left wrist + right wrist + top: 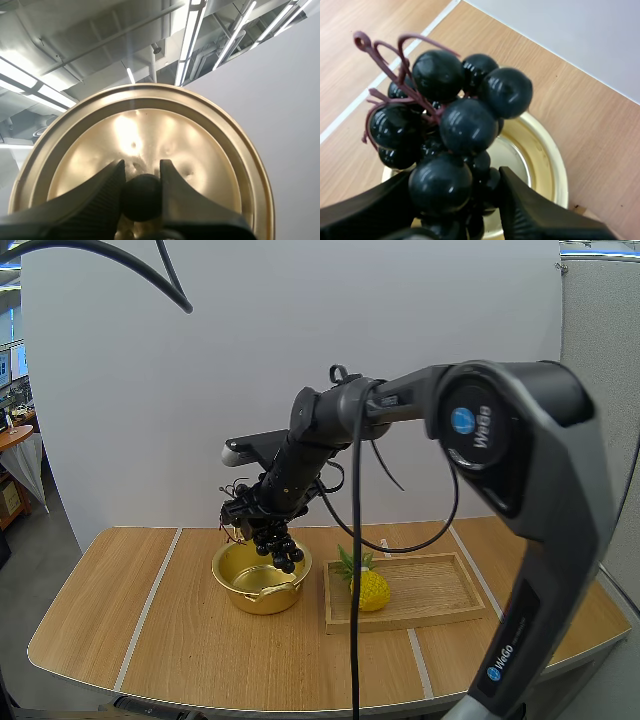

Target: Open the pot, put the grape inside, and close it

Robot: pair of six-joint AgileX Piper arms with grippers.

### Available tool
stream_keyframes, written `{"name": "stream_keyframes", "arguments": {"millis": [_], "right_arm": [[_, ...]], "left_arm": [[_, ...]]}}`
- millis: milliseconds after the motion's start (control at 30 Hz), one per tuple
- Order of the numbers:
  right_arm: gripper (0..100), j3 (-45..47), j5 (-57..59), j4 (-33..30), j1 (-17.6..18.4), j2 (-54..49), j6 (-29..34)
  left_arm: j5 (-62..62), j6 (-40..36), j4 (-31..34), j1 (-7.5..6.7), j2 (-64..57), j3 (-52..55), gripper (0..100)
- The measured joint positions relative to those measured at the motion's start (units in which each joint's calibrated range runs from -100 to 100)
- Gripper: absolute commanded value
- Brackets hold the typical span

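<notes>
Two grips divide the job: the right claw (262,526) opens around the glossy black grape bunch (282,548) just above the open golden metal pot (236,585), to drop it in, while the left claw (142,182) pinches the black knob (142,198) of the round golden lid (150,127), holding it clear.

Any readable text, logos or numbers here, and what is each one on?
"WeGo": on the right arm's joint cover, beside a blue badge.
"WeGo": on the right arm's lower link; smaller print beside it is too small to read.
None on the pot, lid, grapes, pineapple or wooden tray.
</notes>
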Motion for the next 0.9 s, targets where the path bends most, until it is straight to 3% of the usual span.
{"name": "stream_keyframes", "arguments": {"millis": [900], "right_arm": [[0,-3.07,-1.25,-0.42,0.03,14.4,0.0]], "left_arm": [[0.0,0.0,0.0,0.0,0.0,0.0,0]]}}
